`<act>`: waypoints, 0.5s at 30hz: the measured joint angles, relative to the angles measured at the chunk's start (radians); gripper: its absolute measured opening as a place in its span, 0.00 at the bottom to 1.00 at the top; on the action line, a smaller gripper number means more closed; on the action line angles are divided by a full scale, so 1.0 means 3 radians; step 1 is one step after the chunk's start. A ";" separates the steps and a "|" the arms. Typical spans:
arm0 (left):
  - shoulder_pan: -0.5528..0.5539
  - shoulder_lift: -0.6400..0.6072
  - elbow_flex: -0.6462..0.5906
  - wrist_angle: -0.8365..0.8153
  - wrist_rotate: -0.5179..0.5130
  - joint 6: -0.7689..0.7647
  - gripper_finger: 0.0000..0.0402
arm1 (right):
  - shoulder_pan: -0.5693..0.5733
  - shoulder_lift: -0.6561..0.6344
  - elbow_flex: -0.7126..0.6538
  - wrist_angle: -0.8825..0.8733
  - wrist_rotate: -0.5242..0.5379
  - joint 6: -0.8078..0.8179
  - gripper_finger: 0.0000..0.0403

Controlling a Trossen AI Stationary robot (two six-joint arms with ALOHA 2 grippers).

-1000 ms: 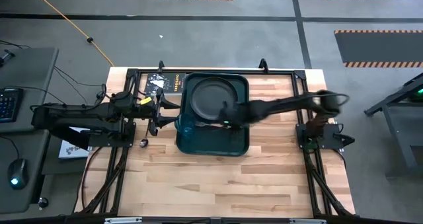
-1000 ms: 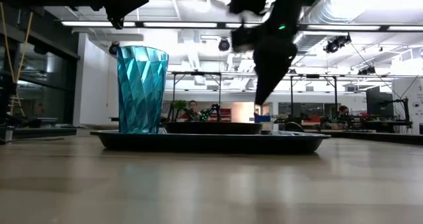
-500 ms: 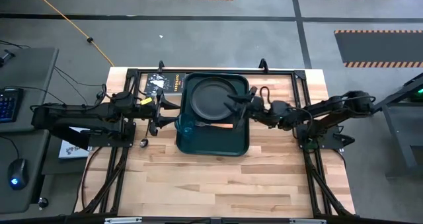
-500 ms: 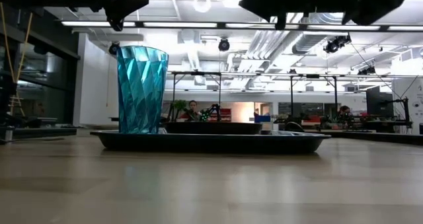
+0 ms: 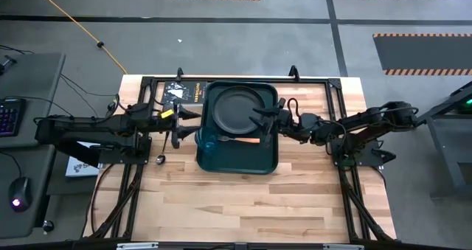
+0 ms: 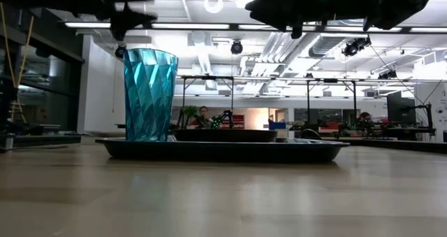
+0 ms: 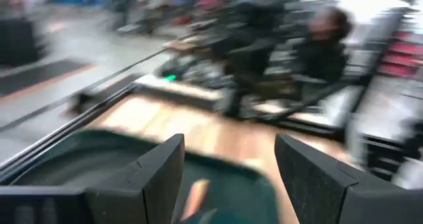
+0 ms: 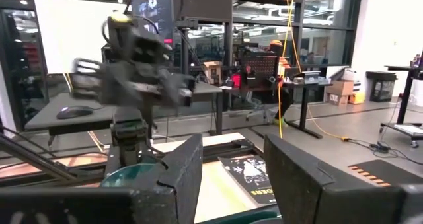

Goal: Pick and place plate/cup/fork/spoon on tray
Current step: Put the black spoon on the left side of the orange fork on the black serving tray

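On the tabletop [image 5: 243, 198], the tray [image 5: 237, 158] holds the plate [image 5: 237, 110] at 12 o'clock, the fork [image 5: 240, 140] below it, the cup [image 5: 206, 141] at 8. Right claw [image 5: 264, 121] released at 3; left claw [image 5: 184, 127] released at 9.

Your wooden table [image 5: 243, 198] carries the tray [image 5: 237, 160], a black book [image 5: 185, 94] beside it, and the spoon [image 5: 161, 158].

The cup [image 6: 149, 95] is faceted, glossy translucent teal plastic; the tray [image 5: 258, 159] smooth dark green plastic; the table [image 5: 243, 198] pale, matt wood planks.
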 joint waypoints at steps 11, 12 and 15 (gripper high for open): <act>0.0121 0.0013 0.0487 -0.3036 -0.1654 -0.1557 0.57 | 0.0000 0.0000 0.0000 0.0000 0.0000 0.0027 0.38; 0.0120 0.0030 0.0487 -0.3259 -0.1585 -0.1725 0.57 | 0.0000 0.0000 0.0000 0.0000 0.0000 0.0027 0.38; 0.0119 0.0134 0.0486 -0.3907 -0.1327 -0.2260 0.57 | 0.0000 0.0001 0.0000 0.0000 0.0000 0.0027 0.38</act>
